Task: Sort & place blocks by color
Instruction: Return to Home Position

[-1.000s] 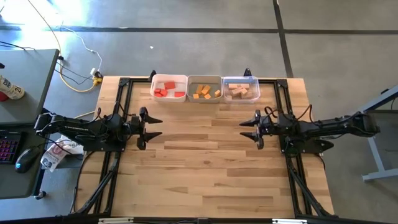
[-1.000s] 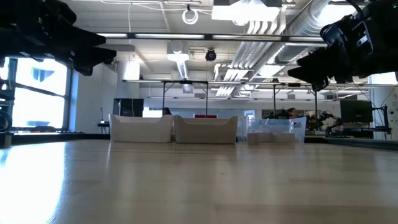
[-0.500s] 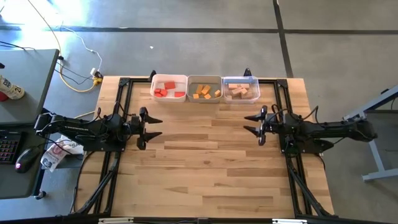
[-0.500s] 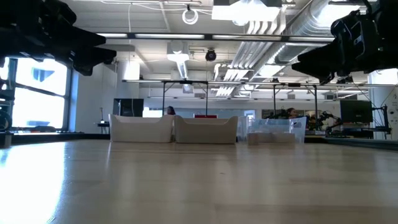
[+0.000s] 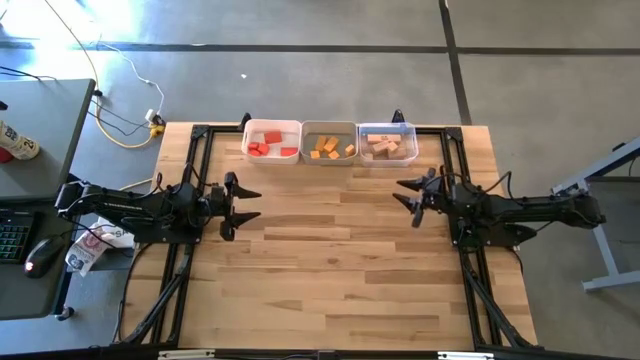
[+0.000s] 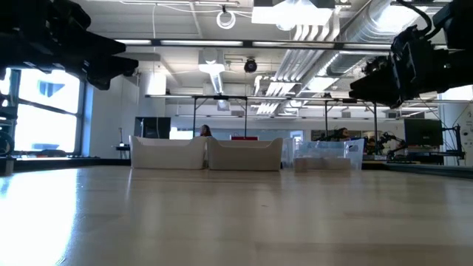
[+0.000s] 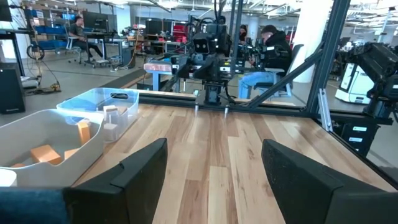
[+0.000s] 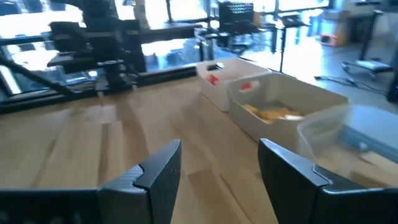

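While blocks [image 5: 272,137] sit binned | left jaws spread, empty | right jaws likewise

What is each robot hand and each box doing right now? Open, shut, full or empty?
Left gripper: open, empty, above the table's left side.
Right gripper: open, empty, above the table's right side.
White bin: holds red blocks.
Gray bin: holds orange blocks.
Transparent bin: holds pale wooden blocks.

Both arms [image 5: 130,205] dark, jointed, black-cabled; gripper fingers [image 7: 134,180] broad, matte.
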`<state>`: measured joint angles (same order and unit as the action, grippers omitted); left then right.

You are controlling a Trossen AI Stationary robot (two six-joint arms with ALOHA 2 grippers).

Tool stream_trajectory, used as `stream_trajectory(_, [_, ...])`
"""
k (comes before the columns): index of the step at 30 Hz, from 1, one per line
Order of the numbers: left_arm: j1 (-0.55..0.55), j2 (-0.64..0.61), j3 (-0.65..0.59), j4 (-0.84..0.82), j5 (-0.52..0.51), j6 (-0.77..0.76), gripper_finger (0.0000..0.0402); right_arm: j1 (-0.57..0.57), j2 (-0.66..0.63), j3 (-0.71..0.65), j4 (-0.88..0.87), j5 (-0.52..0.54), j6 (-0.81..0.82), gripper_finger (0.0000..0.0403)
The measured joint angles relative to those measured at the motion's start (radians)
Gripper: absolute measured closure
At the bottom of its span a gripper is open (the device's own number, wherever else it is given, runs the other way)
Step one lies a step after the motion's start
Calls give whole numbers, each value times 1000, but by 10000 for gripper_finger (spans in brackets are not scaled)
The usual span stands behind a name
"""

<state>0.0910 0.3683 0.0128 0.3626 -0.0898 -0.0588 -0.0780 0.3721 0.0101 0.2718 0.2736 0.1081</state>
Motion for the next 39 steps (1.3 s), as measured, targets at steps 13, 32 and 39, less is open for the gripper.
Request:
stream_trajectory(13, [0, 0, 0, 0, 0, 0, 151, 0, 0, 0, -24, 3, 15, 203])
stream_trajectory(32, [0, 0, 0, 0, 0, 0, 151, 0, 1, -1, -24, -1, 15, 203])
stream_trajectory(39, [0, 0, 0, 0, 0, 0, 151, 0, 1, -1, -24, -1, 15, 203])
